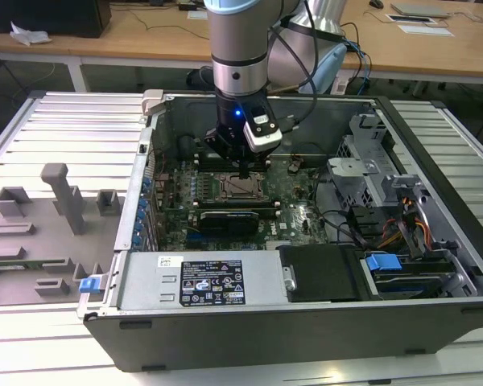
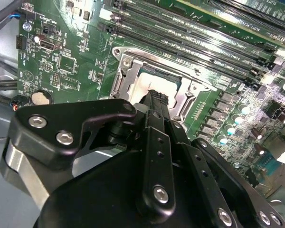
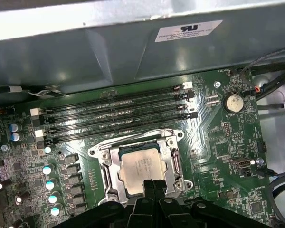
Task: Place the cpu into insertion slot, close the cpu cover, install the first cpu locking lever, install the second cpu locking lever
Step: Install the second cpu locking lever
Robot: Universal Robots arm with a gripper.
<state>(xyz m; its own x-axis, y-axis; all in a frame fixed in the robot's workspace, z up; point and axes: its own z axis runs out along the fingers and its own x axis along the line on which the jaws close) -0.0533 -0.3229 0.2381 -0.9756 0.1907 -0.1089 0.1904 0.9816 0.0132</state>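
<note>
Inspector: The cpu (image 3: 141,165) sits in the insertion slot (image 3: 107,176), cpu cover (image 3: 173,164) framing it. The gripper (image 3: 153,183) has its fingers (image 3: 148,186) together, just above the chip's middle.

Assessor: The press should stay vertical and light, in my judgement; a skewed push risks the contacts.

Little is legible. A black-and-white sticker (image 1: 212,282) lies on the silver metal box (image 1: 145,281) before the square dark-framed insertion slot (image 1: 225,178). A white label (image 3: 188,30) sits on the grey wall (image 3: 109,52) beyond that slot.
</note>
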